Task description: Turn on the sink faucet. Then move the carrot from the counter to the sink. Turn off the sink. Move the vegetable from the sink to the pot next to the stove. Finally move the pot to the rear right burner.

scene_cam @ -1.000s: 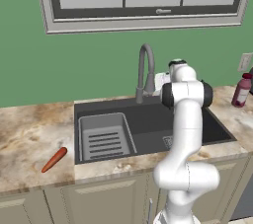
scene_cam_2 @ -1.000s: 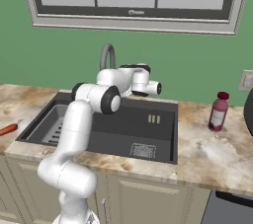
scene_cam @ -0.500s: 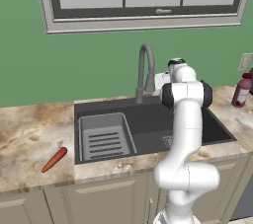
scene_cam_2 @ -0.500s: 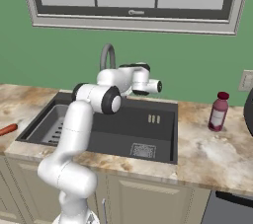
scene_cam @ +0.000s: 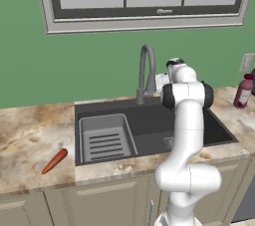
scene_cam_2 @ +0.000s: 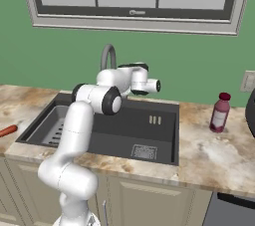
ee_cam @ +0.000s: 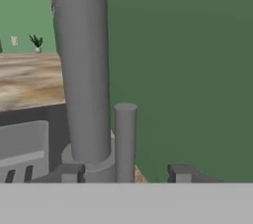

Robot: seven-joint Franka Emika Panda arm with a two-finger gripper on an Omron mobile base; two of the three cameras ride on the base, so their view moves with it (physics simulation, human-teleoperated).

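We are seeing the sink faucet (scene_cam: 145, 70) standing at the back rim of the sink (scene_cam: 149, 125), its small side lever (ee_cam: 125, 139) rising upright between the two fingertips (ee_cam: 69, 172) of our gripper (ee_cam: 125, 172). The jaws are standing apart on either side of the lever without touching it. The carrot (scene_cam: 54, 161) is lying on the counter (scene_cam: 30, 140) left of the basin, well apart from the gripper.

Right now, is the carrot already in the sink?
No, the carrot lies on the counter to the left of the sink, outside the basin.
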